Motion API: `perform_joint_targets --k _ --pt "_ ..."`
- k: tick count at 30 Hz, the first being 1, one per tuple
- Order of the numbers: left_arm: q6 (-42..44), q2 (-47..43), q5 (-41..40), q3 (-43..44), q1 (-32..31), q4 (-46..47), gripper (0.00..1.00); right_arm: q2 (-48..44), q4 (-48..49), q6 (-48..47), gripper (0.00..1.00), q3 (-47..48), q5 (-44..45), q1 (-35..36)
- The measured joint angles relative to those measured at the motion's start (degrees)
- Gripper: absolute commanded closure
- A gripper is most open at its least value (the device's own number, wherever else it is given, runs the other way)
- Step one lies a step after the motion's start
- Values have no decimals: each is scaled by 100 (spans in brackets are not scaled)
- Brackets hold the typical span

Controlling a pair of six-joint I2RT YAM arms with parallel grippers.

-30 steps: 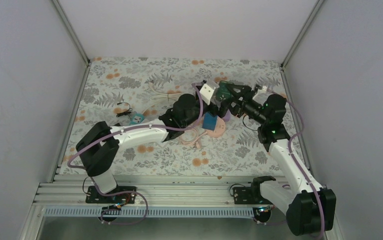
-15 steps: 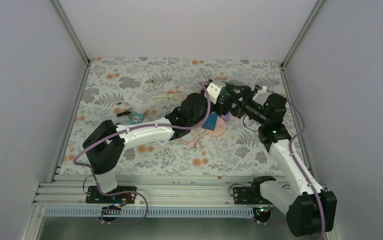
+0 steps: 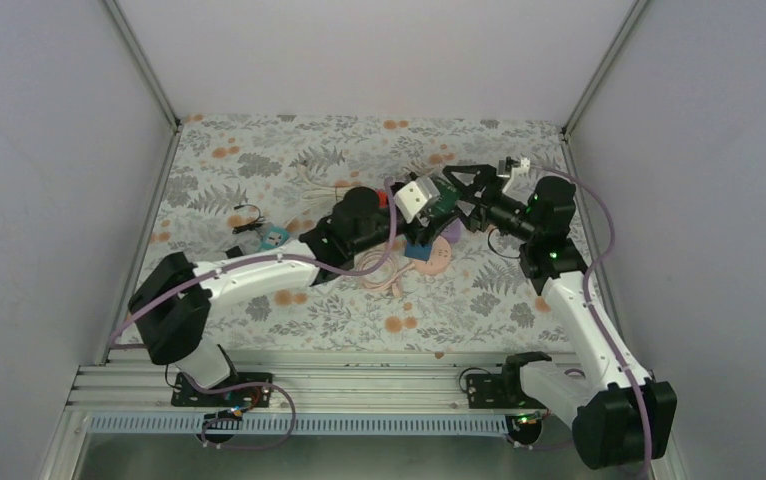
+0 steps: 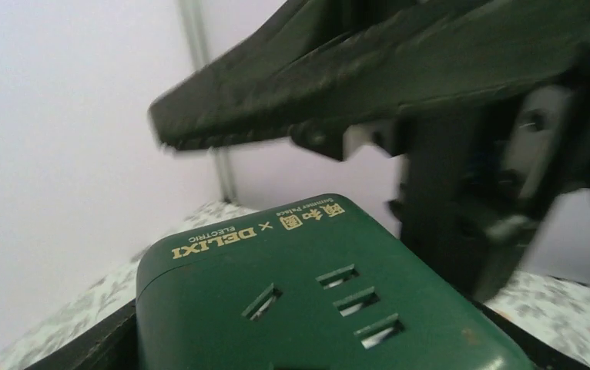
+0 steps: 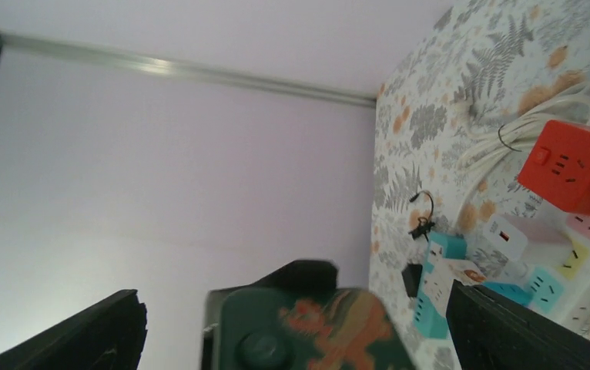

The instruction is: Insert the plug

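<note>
My left gripper [image 3: 407,208] is shut on a dark green socket cube [image 3: 427,196] and holds it above the table's middle. In the left wrist view the cube's slotted face [image 4: 330,293], marked DELIXI, fills the lower frame, and my right gripper's black fingers [image 4: 369,69] hang just above it. My right gripper [image 3: 459,188] is open with its fingers spread wide. The cube's patterned face [image 5: 315,331] sits between them in the right wrist view, with no contact visible. I see no plug in either gripper.
A red socket cube [image 5: 577,173], a coiled white cable [image 5: 507,135], a white adapter [image 5: 507,235] and teal adapters [image 5: 446,250] lie on the floral table. A blue cube [image 3: 419,247] sits on a pink power strip [image 3: 439,258] under the grippers.
The left gripper moved right and closed on the green cube, then carried it back left and slightly nearer. The right gripper has tilted upward, and its fingers are spread wide beside the cube.
</note>
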Motion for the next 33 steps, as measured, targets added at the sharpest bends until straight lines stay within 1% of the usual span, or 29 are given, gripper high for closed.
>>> perform_joint_targets --k 5,9,14,18,19,22,25,31,33 --pt "529 -463 1740 -90 514 -352 51 254 -203 -1189 0 221 -938 -37" --pt "1021 -540 2896 17 892 -903 51 243 -597 -2052 0 361 -1655 -37" --pt "1567 -538 3687 219 1019 -1639 52 256 -1351 -3045 2 824 -2337 -37" --pt "1926 -538 4083 402 1038 -2031 52 315 -1716 -3432 8 850 -2614 -68" --pt "2002 -538 4155 424 1054 -2100 53 348 -1805 -3486 12 848 -2662 -70" --pt "2155 -540 4336 444 1062 -2240 53 417 -1993 -3558 20 841 -2771 -70" --pt "2280 -551 4457 457 1078 -2337 53 417 -2059 -3521 19 837 -2857 -70" --pt "2503 -778 4581 485 1104 -2551 53 417 -1921 -3161 12 837 -3178 -31" --pt "2540 -848 4638 553 1110 -2583 53 417 -1878 -3082 12 839 -3261 20"
